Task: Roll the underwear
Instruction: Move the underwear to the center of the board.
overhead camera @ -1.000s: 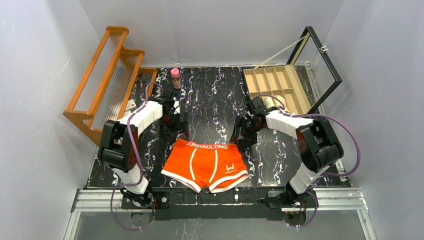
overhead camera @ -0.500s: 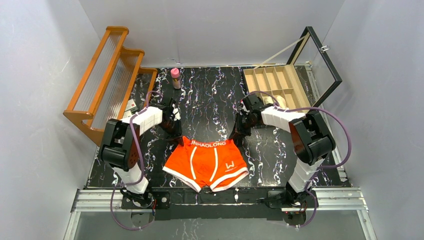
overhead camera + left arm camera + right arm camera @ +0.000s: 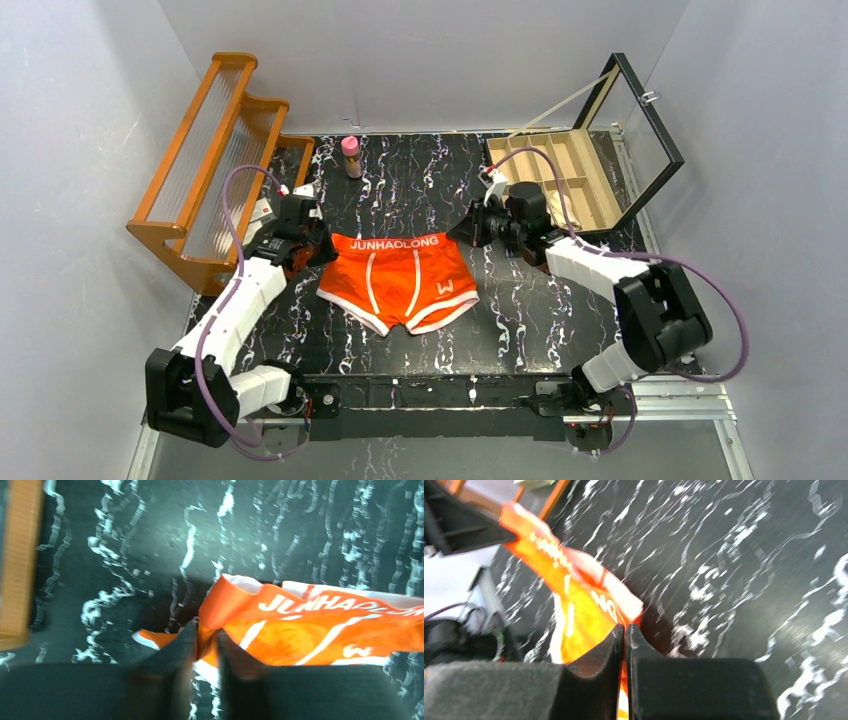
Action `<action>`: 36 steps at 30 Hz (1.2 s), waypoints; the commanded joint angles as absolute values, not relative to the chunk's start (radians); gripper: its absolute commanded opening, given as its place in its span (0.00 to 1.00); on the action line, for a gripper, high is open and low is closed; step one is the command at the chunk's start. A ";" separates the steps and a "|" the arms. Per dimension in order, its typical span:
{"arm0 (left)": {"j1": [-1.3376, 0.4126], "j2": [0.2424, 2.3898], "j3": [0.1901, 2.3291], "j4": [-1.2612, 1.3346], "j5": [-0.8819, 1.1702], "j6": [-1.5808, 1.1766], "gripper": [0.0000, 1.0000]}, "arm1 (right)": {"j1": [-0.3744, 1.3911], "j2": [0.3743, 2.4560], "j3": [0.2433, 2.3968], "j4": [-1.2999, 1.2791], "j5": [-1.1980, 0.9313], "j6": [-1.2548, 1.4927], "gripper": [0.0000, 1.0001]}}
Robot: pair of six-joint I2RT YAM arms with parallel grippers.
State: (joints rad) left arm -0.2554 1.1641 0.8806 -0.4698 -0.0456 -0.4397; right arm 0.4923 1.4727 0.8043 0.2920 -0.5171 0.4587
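The orange underwear [image 3: 398,282] with white stripes and a lettered waistband hangs stretched between my two grippers over the middle of the black marble table [image 3: 520,320]. My left gripper [image 3: 318,246] is shut on the waistband's left corner; the left wrist view shows orange cloth [image 3: 300,630] pinched between its fingers [image 3: 175,650]. My right gripper [image 3: 468,232] is shut on the waistband's right corner, with cloth [image 3: 579,610] squeezed between its jaws in the right wrist view. The leg ends hang toward the near edge.
A wooden rack [image 3: 205,160] stands at the back left. A pink-capped bottle [image 3: 351,156] stands at the back centre. An open wooden compartment box [image 3: 555,175] with a glass lid [image 3: 645,120] sits at the back right.
Both grippers closed on the waistband corners and carried the underwear away from the near edge toward the table's middle. Both arms stretched out farther.
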 commanded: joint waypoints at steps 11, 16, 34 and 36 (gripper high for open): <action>-0.215 1.377 1.106 -0.512 -0.242 -0.369 0.82 | 0.478 1.877 1.486 -0.082 -0.146 0.229 0.53; -0.213 1.302 1.020 -0.539 0.108 -0.366 0.81 | 0.479 1.763 1.302 -0.112 -0.416 0.403 0.52; -0.214 1.264 0.753 -0.459 0.160 -0.558 0.75 | 0.702 1.763 1.018 -0.219 -0.505 0.457 0.41; -0.214 1.252 0.738 -0.406 0.171 -0.565 0.76 | 0.701 1.765 1.016 -0.223 -0.497 0.452 0.42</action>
